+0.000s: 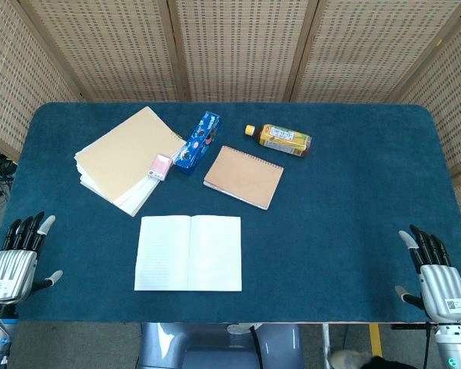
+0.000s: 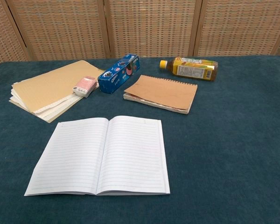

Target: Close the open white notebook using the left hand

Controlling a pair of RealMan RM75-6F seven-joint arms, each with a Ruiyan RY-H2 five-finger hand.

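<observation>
Left hand: positioned at the near left corner of the table, raised above the dark blue felt-like table cover. Fingers extended and apart, holding nothing. Seen in the head view only.

Right hand: positioned at the near right corner, likewise raised above the cover. Fingers extended and apart, holding nothing. Seen in the head view only.

Open white lined-paper notebook: lies flat near the front edge of the table, somewhat left of centre, both pages face up with the spine fold running front to back. Well apart from both hands; neither touches it. The chest view shows the same notebook with blank ruled pages.

Behind it, right of centre: a closed brown spiral-bound notebook, lying flat and turned at an angle.

Behind and to the left: a stack of tan and cream paper pads, fanned slightly at the near edges. A small pink rectangular packet rests at the stack's right edge, just beside a blue cardboard biscuit box lying on its side.

Farthest back, right of the box: a plastic bottle of amber drink with a yellow cap and label, lying on its side, cap to the left.
</observation>
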